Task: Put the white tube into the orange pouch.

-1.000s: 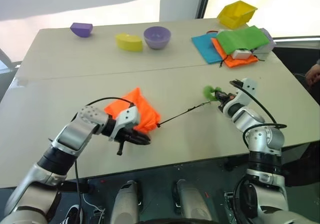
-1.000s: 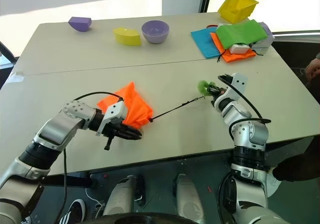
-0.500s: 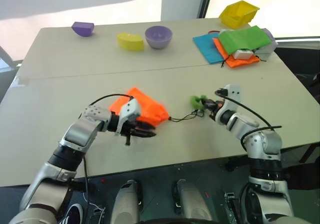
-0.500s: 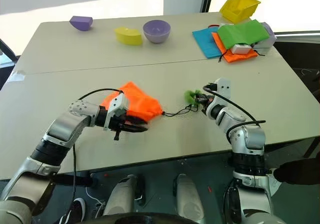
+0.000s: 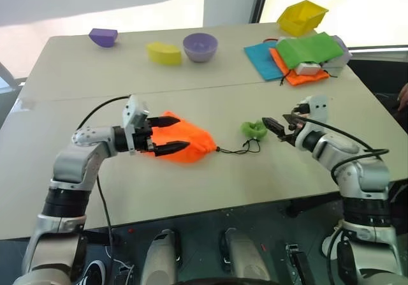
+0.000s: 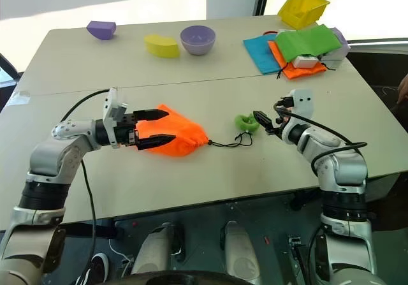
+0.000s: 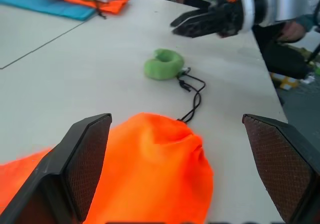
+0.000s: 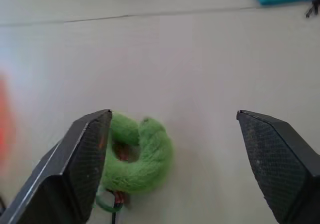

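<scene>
Both pincers released; orange pouch (image 5: 185, 143) lies mouth toward green ring (image 5: 254, 129).

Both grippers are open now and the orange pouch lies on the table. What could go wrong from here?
1. The left gripper stands open well above the orange pouch, so coming back down might snag the fabric and drag it.
2. The black cord lies in loose loops near the green fuzzy ring, just ahead of the open right gripper; a finger might catch it.
3. The pouch mouth looks cinched shut, but whether the white tube is inside cannot be seen.
</scene>
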Tool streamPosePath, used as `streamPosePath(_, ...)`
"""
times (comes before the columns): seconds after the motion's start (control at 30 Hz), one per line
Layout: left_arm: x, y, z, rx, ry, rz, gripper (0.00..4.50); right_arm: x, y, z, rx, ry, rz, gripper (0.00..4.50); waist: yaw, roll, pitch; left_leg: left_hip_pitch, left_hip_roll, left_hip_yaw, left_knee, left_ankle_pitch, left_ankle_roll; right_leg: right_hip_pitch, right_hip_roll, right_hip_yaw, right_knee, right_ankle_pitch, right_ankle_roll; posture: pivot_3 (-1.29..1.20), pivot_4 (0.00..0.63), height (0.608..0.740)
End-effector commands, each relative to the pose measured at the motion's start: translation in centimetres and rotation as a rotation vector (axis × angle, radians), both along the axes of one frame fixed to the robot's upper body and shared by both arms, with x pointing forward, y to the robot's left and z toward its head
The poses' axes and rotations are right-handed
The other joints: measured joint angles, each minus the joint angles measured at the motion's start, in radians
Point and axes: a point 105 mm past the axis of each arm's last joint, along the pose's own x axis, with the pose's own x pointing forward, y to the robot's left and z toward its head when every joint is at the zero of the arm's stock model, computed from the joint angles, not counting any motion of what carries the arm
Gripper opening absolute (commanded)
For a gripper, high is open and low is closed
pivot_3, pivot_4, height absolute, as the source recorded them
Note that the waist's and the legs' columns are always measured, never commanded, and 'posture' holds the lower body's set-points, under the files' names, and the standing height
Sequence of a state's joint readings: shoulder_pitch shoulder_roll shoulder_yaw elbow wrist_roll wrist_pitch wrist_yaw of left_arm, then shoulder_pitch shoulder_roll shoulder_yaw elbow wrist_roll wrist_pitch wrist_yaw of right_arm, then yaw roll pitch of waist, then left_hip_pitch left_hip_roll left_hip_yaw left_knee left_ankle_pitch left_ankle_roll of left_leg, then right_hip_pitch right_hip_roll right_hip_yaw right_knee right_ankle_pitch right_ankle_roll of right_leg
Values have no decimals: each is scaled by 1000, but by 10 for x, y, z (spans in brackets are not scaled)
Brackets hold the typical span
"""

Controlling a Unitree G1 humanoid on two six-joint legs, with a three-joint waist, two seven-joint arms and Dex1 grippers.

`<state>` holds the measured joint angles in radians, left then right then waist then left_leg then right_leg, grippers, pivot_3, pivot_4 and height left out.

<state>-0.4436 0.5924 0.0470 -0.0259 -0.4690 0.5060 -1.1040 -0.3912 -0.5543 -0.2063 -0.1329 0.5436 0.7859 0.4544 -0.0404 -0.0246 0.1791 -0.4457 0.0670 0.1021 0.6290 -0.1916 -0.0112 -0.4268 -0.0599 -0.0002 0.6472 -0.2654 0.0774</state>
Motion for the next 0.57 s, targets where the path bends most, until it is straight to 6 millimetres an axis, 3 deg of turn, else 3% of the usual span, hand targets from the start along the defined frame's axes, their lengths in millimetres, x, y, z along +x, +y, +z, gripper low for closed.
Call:
streamPosePath(0.03, 4, 31, 13, 24, -109, 199, 4500, -38, 29, 22, -86, -133, 290, 4136, 3, -1, 0, 0, 0, 0, -1, 0, 0, 0, 0, 0, 0, -1, 1, 0, 150, 740)
streamPosePath(0.13, -7, 56, 5, 44, -104, 335, 4500, -74, 44, 10, -105, -81, 497, 4136, 1, -1, 0, 1, 0, 0, -1, 0, 0, 0, -1, 0, 0, -1, 2, 0, 150, 740)
streamPosePath(0.27, -26, 91, -14, 62, -57, 523, 4500, -103, 40, -13, -210, -26, 647, 4136, 2, -1, 0, 1, 1, 0, -1, -1, 0, 1, -4, 0, -1, -2, 2, 0, 150, 740)
streamPosePath(0.4, -41, 113, -31, 92, -21, 622, 4500, -106, 38, -25, -272, -29, 693, 4136, -2, -2, 0, 2, 1, 0, 1, -3, -4, 0, -7, 0, -5, 1, -3, 0, 150, 740)
streamPosePath(0.57, -54, 123, -37, 51, -45, 655, 4500, -99, 40, -31, -300, -49, 708, 4136, -2, -1, 0, 1, 3, 0, -16, -3, -4, 0, -9, -6, -36, 15, -25, 0, 150, 740)
